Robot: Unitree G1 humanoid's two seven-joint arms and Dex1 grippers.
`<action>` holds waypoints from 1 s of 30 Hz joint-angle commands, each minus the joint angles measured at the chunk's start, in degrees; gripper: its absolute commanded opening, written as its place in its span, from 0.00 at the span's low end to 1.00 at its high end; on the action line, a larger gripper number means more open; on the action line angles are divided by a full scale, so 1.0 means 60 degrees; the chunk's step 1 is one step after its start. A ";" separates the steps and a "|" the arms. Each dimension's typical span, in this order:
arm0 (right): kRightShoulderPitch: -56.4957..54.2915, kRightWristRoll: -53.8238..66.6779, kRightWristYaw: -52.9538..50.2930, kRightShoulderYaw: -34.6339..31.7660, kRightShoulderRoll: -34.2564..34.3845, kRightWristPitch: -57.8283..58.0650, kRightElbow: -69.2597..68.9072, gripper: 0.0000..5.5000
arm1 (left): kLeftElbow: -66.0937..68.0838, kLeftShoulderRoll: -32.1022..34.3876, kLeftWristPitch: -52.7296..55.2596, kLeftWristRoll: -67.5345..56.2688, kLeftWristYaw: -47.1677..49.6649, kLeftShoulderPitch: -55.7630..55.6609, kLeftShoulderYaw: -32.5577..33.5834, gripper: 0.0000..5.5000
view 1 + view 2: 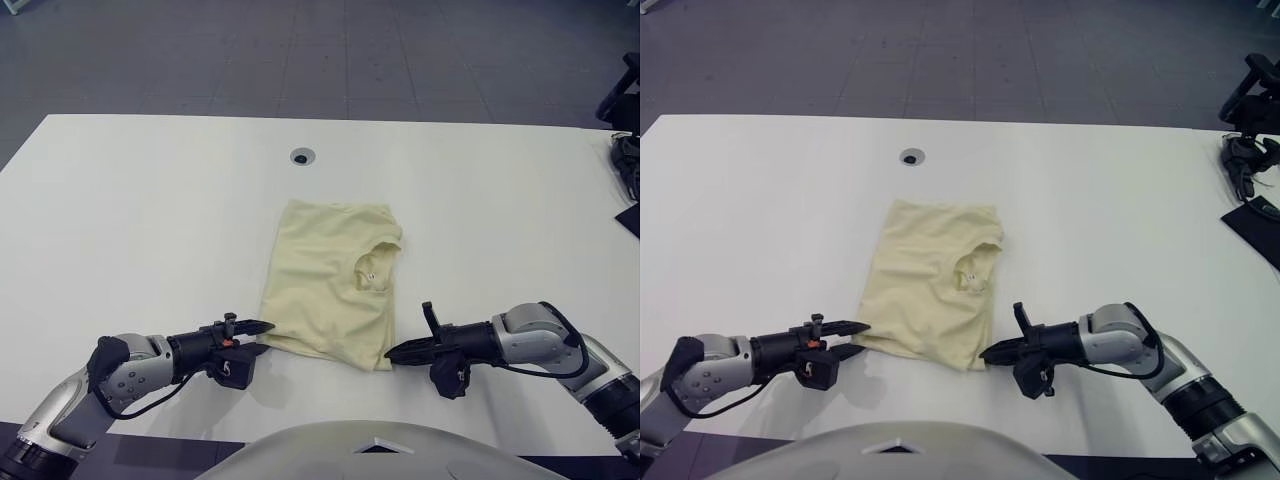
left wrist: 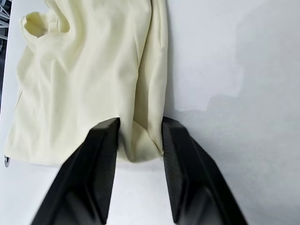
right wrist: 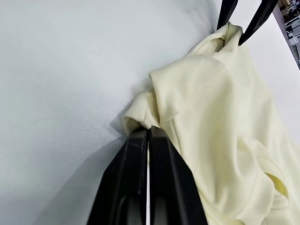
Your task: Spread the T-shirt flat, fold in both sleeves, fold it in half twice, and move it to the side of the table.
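Note:
A pale yellow T-shirt lies folded into a narrow rectangle in the middle of the white table, its collar opening toward the right side. My left gripper sits low at the shirt's near left corner. It is open, and its two black fingers straddle that corner of the cloth. My right gripper is at the near right corner, shut on a bunched bit of the T-shirt. My left gripper's fingertips show beyond the cloth in the right wrist view.
A round cable hole sits in the table behind the shirt. Dark gear and a flat black item lie at the table's far right edge. Bare table stretches left and right of the shirt.

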 commanded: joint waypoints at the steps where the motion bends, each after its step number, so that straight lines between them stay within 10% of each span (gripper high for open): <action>1: 0.0068 -0.0015 0.0006 0.0011 0.0040 0.0080 -0.0109 0.00 | 0.0379 0.0170 0.0035 0.0550 -0.0036 0.0038 -0.0115 0.14; 5: 0.0026 -0.0053 -0.0174 -0.0084 0.0179 -0.0020 -0.0059 0.00 | 0.0450 0.0155 -0.0018 0.0634 0.0018 0.0031 -0.0139 0.01; 30: -0.0119 -0.0226 -0.0442 -0.0061 0.0142 -0.0450 0.0226 0.72 | 0.0398 0.0069 0.0139 0.0574 0.0084 0.0150 -0.0215 0.01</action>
